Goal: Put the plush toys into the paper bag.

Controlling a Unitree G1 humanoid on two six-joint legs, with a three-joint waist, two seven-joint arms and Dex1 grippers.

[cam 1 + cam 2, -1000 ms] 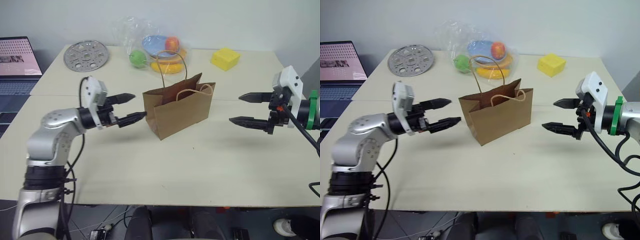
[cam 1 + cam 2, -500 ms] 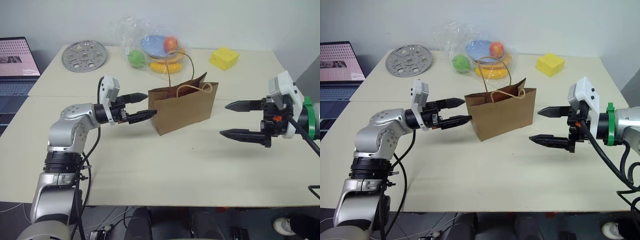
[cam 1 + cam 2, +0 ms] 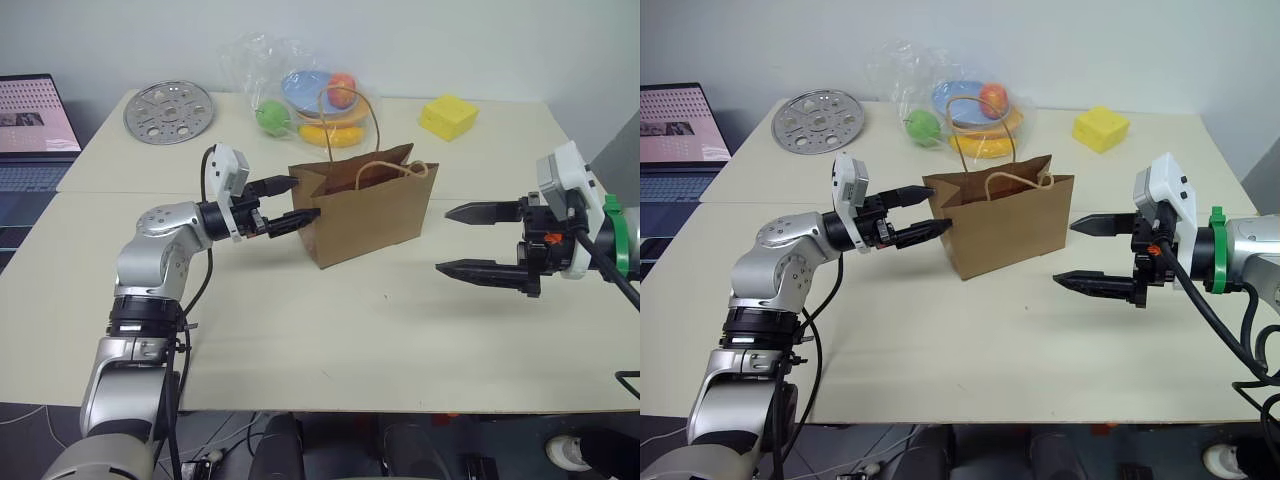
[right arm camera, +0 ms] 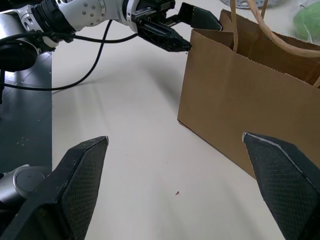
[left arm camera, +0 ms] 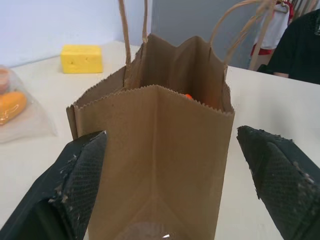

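The brown paper bag stands upright at the table's middle, mouth open and both handles up. My left gripper is open, level, with its jaws on either side of the bag's narrow left end. Whether they touch the paper I cannot tell. Inside the bag's mouth a small orange patch shows; the rest of the plush toys is hidden. My right gripper hangs open and empty to the right of the bag, a little apart from it, pointing left past its front.
At the table's back lie a clear plastic bag of fruit with a blue bowl, a yellow block and a round perforated metal disc. A laptop sits at far left. A person in dark clothes is beyond the table.
My left gripper has reached in from beside the bag until its open jaws straddle the bag's left end. My right gripper has drawn a little leftward toward the bag, then stopped.
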